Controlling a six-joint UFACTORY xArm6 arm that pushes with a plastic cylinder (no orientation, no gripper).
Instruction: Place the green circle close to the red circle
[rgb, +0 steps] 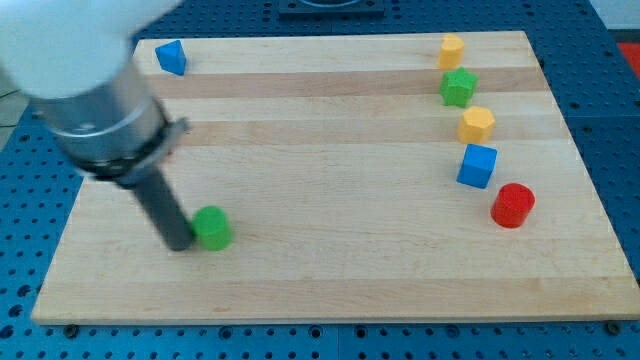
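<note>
The green circle (212, 227) lies on the wooden board at the view's lower left. The red circle (513, 205) lies far off at the view's right, a little above the green one's height. My tip (178, 243) rests on the board just left of the green circle and touches or nearly touches its left side. The dark rod rises from there up and to the left into the arm's grey and white body.
At the view's right stand a yellow block (452, 49), a green star-like block (458, 87), a yellow hexagon-like block (477, 124) and a blue cube (477, 165) in a column above the red circle. A blue block (171, 57) sits at the top left. The wooden board (330, 200) ends near the view's bottom.
</note>
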